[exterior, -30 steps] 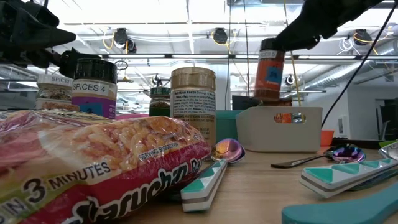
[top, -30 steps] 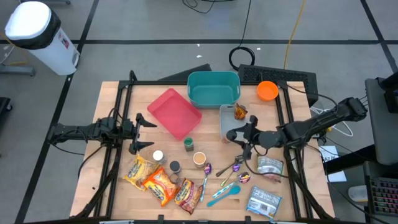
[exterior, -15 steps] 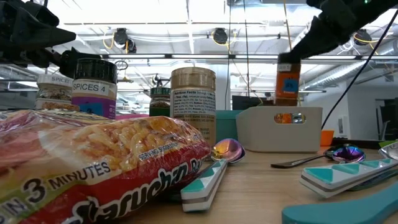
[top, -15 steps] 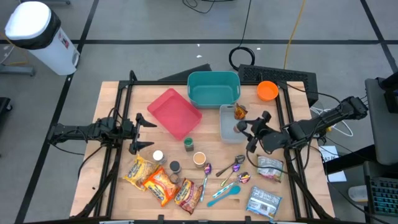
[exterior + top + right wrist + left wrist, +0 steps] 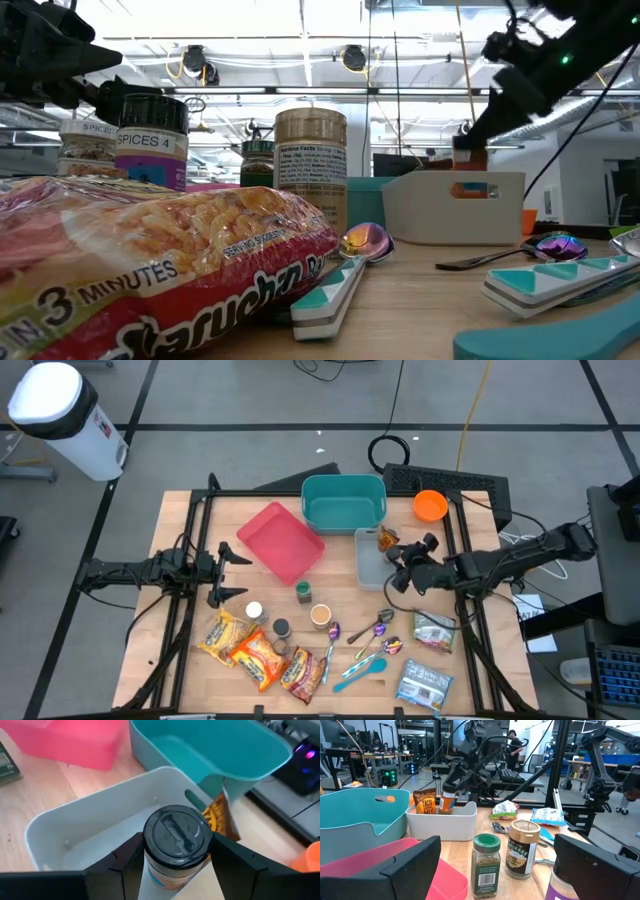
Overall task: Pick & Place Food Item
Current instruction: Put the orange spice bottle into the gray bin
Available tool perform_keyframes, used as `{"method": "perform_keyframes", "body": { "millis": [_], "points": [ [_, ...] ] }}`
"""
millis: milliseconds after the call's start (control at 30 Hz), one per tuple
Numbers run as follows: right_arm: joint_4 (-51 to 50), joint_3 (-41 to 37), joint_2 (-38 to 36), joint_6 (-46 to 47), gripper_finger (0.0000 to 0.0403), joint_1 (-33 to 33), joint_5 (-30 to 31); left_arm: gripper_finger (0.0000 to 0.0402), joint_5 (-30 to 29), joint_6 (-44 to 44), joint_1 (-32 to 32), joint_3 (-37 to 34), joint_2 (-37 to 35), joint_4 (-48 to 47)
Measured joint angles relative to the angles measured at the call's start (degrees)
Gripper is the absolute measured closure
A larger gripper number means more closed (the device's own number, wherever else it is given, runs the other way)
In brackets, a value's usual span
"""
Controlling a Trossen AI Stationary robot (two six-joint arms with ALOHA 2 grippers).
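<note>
While the right claw (image 5: 175, 857) grips the orange spice jar with a black lid (image 5: 176, 845) from both sides, the jar stands upright, its long axis vertical, with its lower part already down inside the open white plastic bin (image 5: 90, 827). What the coming move turns on, as I judge it, is that the bin's floor lies straight beneath the jar, so a short descent and a release should finish the placing. In the same bin an orange taco seasoning packet (image 5: 424, 802) leans against the wall just beside the jar. Next to it, the teal plastic bin (image 5: 343, 503) and the pink tray (image 5: 278, 541) both look empty. Across the counter (image 5: 345, 700), the left claw (image 5: 232, 571) waits spread wide, holding nothing, well apart from the bins.
</note>
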Motion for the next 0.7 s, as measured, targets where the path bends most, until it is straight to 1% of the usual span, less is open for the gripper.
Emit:
{"method": "perform_keyframes", "body": {
  "millis": [133, 233, 467, 700],
  "points": [
    [4.03, -1.25, 0.00, -1.96, 0.0215, -3.65, -4.72, 0.0005, 0.00, 0.00, 0.01, 0.00, 0.00, -0.01],
    [4.47, -1.81, 0.00, -2.35, 0.0215, -5.47, -6.98, 0.0005, 0.00, 0.01, 0.00, 0.00, 0.01, -0.01],
    [4.44, -4.95, 0.00, -1.20, 0.0215, -8.34, -7.27, 0.0005, 0.00, 0.01, 0.00, 0.00, 0.01, -0.01],
    [4.93, -5.73, -0.04, -1.17, 0.0215, -9.44, -7.22, 0.0005, 0.00, -0.01, 0.01, 0.00, 0.01, -0.01]
  ]
}}
